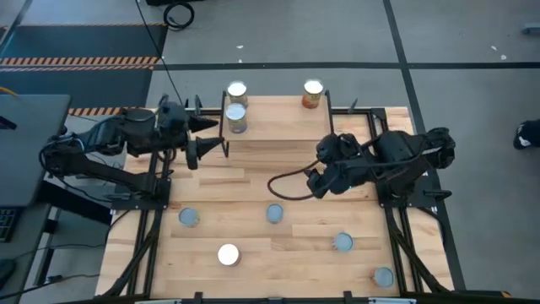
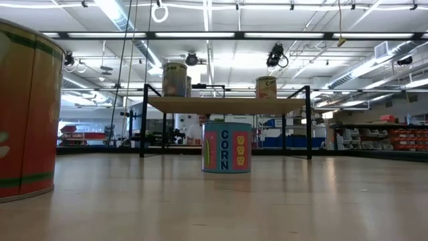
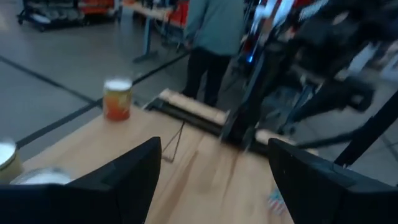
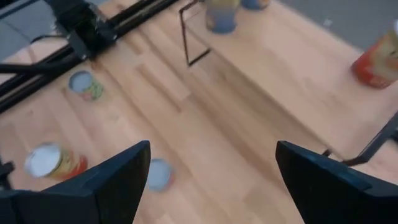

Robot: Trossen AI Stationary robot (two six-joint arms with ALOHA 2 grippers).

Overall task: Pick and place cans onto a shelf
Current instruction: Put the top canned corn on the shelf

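Note:
The shelf [image 1: 278,118] stands at the table's far middle. Three cans stand upright on its top board: two at its left end [image 1: 237,91] [image 1: 236,119] and one at its right end [image 1: 313,94]. Several more cans stand on the tabletop nearer me, among them a white-topped one [image 1: 229,254] and a corn can [image 2: 227,147]. My left gripper [image 1: 218,138] hovers open and empty at the shelf's left end. My right gripper [image 1: 325,169] hangs open and empty just near of the shelf's right end, tilted down [image 4: 211,174].
Black frame rails run along both table sides [image 1: 143,245] [image 1: 405,245]. A dark cable loop [image 1: 283,184] hangs from the right arm above the wood beside the gripper. A person [image 3: 217,25] stands beyond the far edge. A can stands close to the low camera [image 2: 27,110]. Bare wood shows between shelf and loose cans [image 1: 245,181].

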